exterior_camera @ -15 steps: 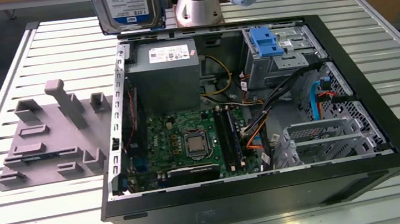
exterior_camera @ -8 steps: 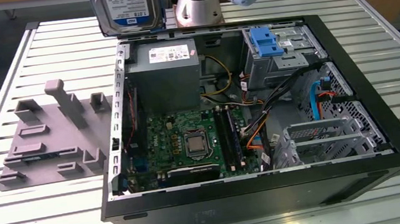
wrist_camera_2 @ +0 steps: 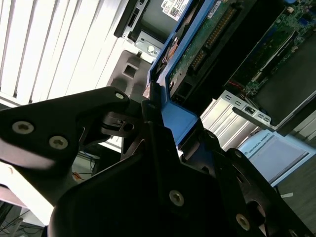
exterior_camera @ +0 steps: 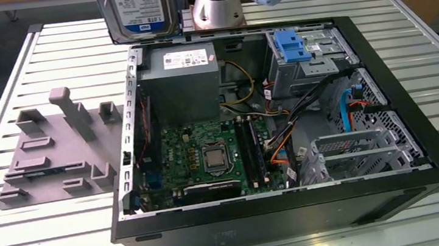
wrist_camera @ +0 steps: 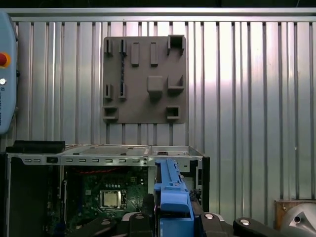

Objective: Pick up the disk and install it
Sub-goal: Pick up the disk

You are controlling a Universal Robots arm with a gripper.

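Your hand [wrist_camera: 173, 219] clamps the disk [exterior_camera: 138, 9] by its blue carrier [wrist_camera: 172, 195]. The disk hangs upright over the case [exterior_camera: 295, 219] rim, with the drive bay [exterior_camera: 311, 64] toward the exterior view's right.

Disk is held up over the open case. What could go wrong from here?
1. The gripper clamps the disk by its blue plastic carrier, as the second wrist view shows; the frame might flex or slip.
2. The disk hangs near the power supply; a drop could strike it or the motherboard.
3. Loose cables lie beside the drive bay and may snag the carrier.
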